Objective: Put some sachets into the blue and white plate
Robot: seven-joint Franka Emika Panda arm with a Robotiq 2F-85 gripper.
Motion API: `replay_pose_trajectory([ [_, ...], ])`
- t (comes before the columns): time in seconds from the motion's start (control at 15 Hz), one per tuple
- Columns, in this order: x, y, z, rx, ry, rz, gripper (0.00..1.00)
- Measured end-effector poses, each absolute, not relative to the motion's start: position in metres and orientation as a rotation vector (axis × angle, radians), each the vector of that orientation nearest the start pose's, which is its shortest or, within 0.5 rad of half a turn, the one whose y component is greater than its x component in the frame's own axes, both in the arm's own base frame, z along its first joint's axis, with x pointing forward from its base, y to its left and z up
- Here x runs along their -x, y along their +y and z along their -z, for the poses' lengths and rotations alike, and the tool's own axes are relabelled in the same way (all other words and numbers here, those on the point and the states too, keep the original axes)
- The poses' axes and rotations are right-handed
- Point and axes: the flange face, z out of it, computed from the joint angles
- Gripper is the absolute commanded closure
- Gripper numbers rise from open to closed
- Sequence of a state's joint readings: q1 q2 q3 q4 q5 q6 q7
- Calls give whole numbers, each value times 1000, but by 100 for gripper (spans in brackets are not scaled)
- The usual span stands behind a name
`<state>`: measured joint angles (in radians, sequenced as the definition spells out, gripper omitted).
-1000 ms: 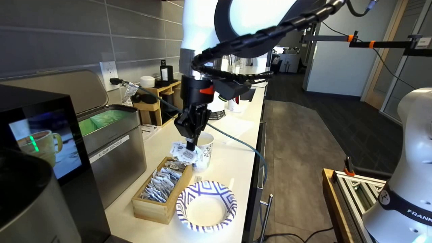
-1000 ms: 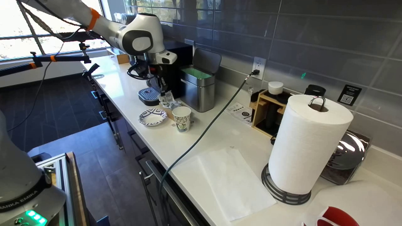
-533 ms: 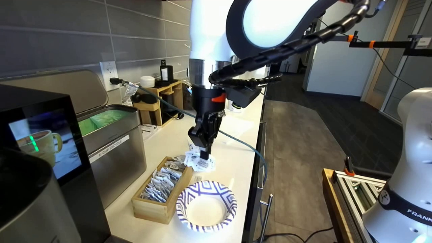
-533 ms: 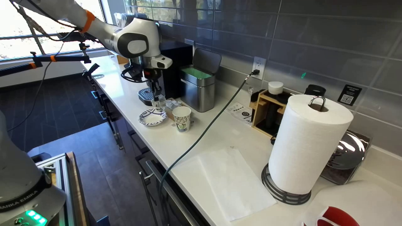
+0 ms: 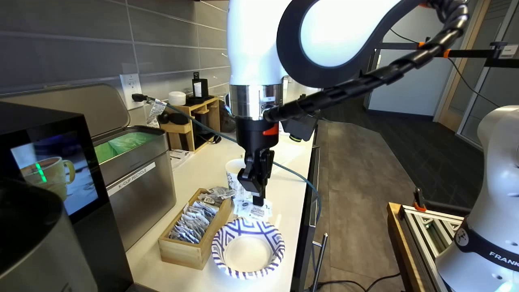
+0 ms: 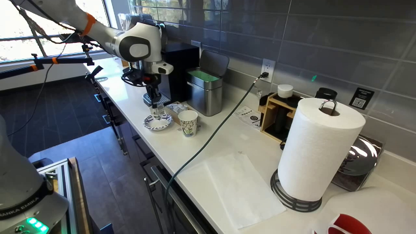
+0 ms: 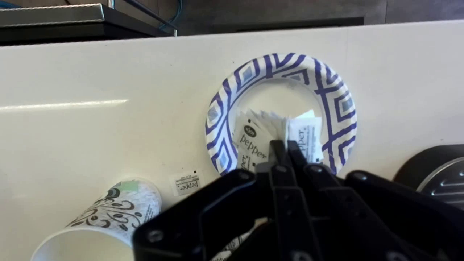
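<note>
Wrist view: gap btwn plate [image 7: 277, 96], counter edge [image 7: 232, 36]

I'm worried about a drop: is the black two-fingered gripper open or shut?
Shut: in the wrist view, the black gripper pinches white printed paper sachets between its fingertips.

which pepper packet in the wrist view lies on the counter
The packet between cup and plate, its print upside down there; the fanned bunch is in the jaws, other packets in the wooden box.
</note>
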<state>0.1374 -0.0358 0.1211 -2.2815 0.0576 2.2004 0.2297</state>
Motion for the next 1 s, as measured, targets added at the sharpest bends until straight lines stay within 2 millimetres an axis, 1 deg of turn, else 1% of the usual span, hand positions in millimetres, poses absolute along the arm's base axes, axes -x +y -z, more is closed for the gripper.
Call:
replay_pose_trajectory([
  [0.27, -484, 141, -361, 3114, -47, -112, 99],
  [0.47, -483, 145, -359, 3114, -75, -120, 99],
  [1.0, -489, 151, -351, 3106, -120, -140, 99],
])
